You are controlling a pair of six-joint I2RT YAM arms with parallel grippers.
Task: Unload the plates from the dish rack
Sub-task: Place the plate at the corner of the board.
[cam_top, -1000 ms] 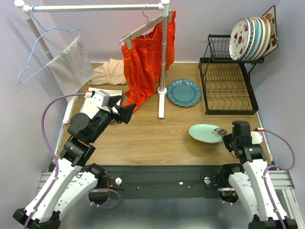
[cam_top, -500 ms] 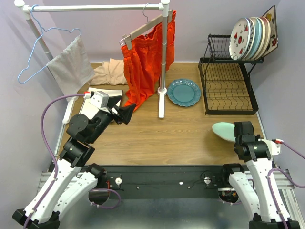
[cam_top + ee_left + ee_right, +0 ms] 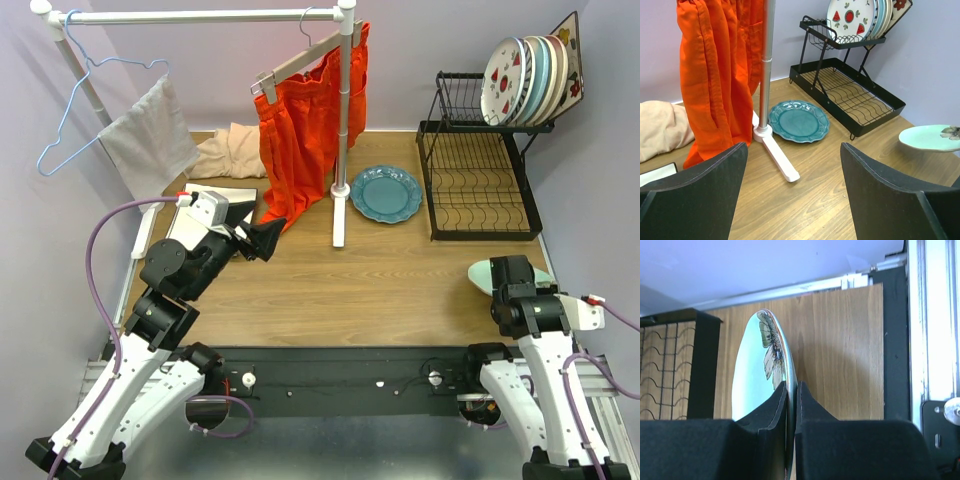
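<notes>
My right gripper is shut on the rim of a pale mint plate with a brown flower print. It holds the plate above the table's near right corner, just in front of the black wire dish rack. Several plates stand on edge in the rack's upper shelf; its lower grid is bare. A teal plate lies flat on the table left of the rack. My left gripper hangs open over the left side of the table, nothing between its fingers.
A white clothes rail stands mid-table with an orange garment on a hanger; its foot reaches toward me. A grey cloth, a blue hanger and a beige cloth are at the back left.
The right arm has carried the mint plate to the right, from the table's front middle-right to the near right corner. The left arm has not moved.
</notes>
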